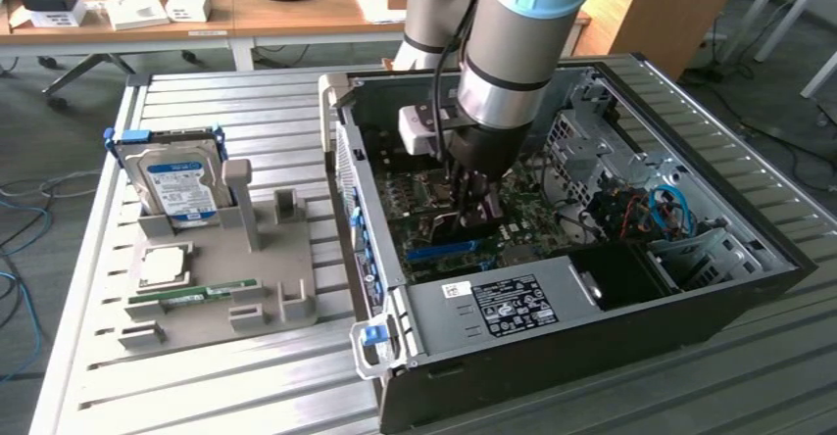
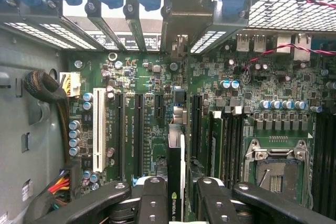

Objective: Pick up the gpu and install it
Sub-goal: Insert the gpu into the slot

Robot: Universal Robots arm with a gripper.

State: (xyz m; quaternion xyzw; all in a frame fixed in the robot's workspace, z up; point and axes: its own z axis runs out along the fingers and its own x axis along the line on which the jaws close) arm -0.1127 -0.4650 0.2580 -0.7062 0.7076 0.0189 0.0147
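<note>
Slatted table [image 1: 196, 396] bears an open case [image 1: 550, 381] — inside, the pincer [image 2: 179, 192] grips the gpu [image 2: 176, 156] edge-on over the motherboard [image 2: 252, 82].

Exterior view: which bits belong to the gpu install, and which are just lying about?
In the job: gpu, held edge-on in the end effector above the motherboard; open computer case.

Lying about: hard drive, CPU, RAM stick, all on the grey parts holder beside the case.

Exterior: high, oblique, whole case [image 1: 563, 366]; wrist: close over shared motherboard [image 2: 157, 148].
</note>
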